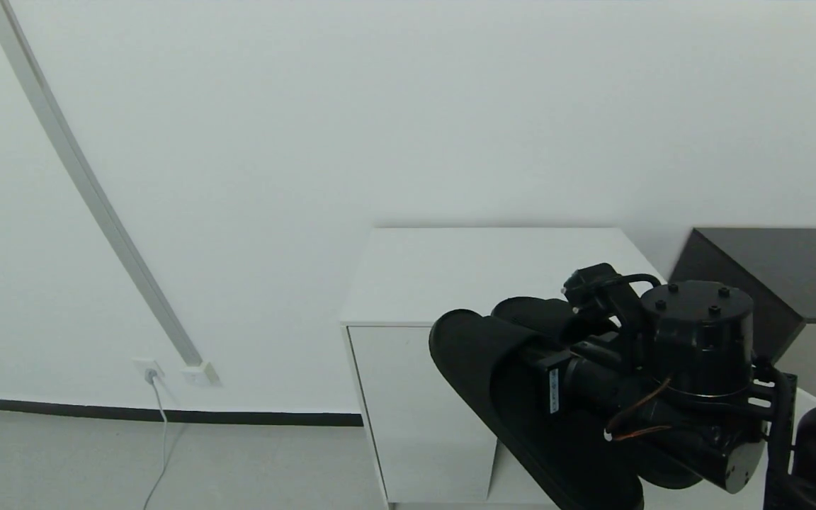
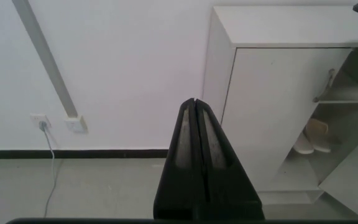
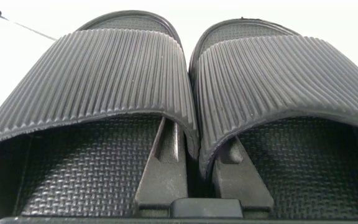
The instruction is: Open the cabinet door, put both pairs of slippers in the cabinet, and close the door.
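Observation:
A pair of black ribbed slippers (image 1: 493,375) hangs in front of the white cabinet (image 1: 486,269), held side by side. My right gripper (image 3: 197,149) is shut on them, one finger under each strap, pinching their adjoining inner edges. In the left wrist view the cabinet (image 2: 278,112) stands with its right half open, showing a shelf (image 2: 347,93). A light-coloured pair of slippers (image 2: 312,137) leans inside the lower compartment. My left gripper (image 2: 194,106) is shut with nothing in it, pointing toward the cabinet's left front from some distance away.
A dark piece of furniture (image 1: 769,269) stands to the right of the cabinet. A wall socket (image 1: 147,370) with a hanging cable and a slanted cable duct (image 1: 89,191) are on the white wall to the left. Bare floor (image 1: 61,460) lies left of the cabinet.

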You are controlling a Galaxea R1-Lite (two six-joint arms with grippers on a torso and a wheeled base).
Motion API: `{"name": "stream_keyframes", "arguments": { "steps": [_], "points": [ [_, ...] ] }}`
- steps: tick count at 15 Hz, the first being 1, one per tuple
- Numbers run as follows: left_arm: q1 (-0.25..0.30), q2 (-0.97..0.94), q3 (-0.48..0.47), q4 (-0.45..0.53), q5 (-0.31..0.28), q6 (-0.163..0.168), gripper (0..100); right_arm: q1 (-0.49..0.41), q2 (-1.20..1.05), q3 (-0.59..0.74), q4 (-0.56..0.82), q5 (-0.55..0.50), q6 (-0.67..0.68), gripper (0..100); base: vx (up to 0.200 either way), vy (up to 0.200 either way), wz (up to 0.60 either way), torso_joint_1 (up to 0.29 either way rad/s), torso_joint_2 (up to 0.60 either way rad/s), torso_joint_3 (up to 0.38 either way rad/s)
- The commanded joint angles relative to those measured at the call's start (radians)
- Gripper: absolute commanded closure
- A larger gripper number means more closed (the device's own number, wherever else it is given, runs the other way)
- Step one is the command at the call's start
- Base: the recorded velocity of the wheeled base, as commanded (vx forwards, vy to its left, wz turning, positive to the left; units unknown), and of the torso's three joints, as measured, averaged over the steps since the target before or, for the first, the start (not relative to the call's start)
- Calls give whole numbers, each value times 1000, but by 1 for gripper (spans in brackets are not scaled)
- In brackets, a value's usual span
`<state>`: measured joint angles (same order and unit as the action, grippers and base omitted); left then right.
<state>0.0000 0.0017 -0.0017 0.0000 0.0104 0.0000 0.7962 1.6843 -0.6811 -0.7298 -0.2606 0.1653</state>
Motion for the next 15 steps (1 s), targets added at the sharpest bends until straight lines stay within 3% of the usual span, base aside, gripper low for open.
{"name": "stream_keyframes", "arguments": {
  "steps": [1,11,15],
  "points": [
    [0,0,0,0,0,0,100,0,0,2,0,-2,-1,100,0,-200,0,-2,7,2],
    [0,0,0,0,0,0,100,14,-11,11,0,-19,0,100,0,-200,0,1,2,3],
    [0,0,0,0,0,0,100,43,-34,37,0,-23,-4,100,0,0,0,0,0,0]
  ]
}}
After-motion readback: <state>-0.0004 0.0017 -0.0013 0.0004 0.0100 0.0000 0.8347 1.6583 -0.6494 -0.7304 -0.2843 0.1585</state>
